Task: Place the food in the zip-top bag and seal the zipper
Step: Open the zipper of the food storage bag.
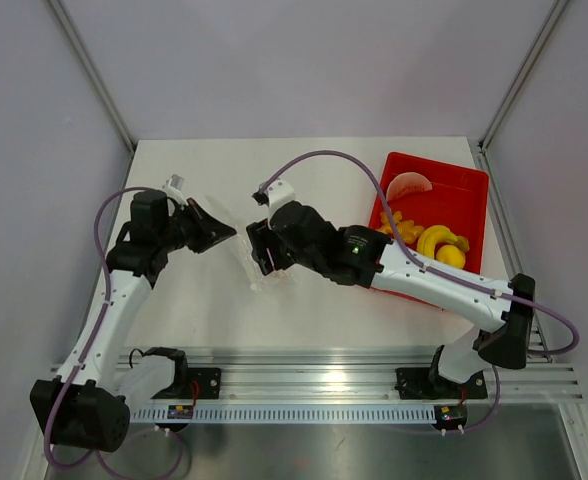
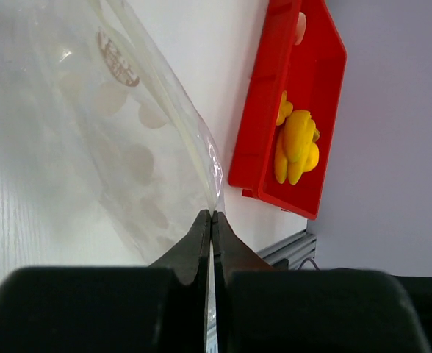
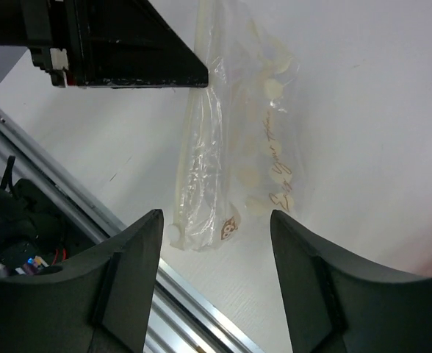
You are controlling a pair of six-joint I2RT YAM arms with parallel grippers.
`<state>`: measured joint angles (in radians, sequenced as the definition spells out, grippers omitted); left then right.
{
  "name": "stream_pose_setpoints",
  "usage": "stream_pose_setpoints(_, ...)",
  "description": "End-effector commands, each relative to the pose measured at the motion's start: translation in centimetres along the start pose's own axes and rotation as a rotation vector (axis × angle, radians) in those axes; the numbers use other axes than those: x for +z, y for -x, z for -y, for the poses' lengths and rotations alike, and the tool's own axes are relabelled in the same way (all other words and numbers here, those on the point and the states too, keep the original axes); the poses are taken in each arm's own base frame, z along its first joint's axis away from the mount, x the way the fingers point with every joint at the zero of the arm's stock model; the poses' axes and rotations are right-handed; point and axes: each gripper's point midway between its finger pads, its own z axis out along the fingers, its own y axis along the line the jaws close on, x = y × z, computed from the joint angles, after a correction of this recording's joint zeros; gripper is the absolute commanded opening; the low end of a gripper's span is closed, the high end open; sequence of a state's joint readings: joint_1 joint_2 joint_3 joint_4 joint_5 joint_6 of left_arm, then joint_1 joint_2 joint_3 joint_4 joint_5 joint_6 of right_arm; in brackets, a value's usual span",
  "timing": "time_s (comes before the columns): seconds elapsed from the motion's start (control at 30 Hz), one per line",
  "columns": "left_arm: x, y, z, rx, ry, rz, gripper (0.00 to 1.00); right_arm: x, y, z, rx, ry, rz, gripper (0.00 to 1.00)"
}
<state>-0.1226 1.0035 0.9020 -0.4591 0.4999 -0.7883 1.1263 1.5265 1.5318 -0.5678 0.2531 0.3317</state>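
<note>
The clear zip-top bag with whitish oval spots hangs between the two grippers above the table. My left gripper is shut on the bag's edge, and the bag's spotted face stretches away from the jaws. A thicker strip, seemingly the zipper, runs along that edge. My right gripper is open and empty just above the bag, touching nothing. The food lies in the red tray: watermelon slice, orange knobbly pieces, banana, yellow lump.
The red tray stands at the table's right side and also shows in the left wrist view. An aluminium rail runs along the near edge. Frame posts stand at the back corners.
</note>
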Motion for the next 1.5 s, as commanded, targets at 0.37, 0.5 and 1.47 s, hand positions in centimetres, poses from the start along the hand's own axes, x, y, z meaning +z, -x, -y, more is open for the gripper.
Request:
stream_pose_setpoints(0.37,-1.5,1.2,1.2,-0.099,0.085,0.029,0.0,3.6,0.4,-2.7,-0.182,-0.151,-0.007,0.65)
stream_pose_setpoints(0.5,-1.5,1.2,1.1,-0.114,0.092,0.033,0.0,4.5,0.2,-3.3,-0.168,-0.15,-0.005,0.64)
stream_pose_setpoints(1.47,-1.6,0.0,1.4,-0.125,0.045,-0.005,0.0,5.2,0.1,-2.9,-0.088,-0.179,0.043,0.49)
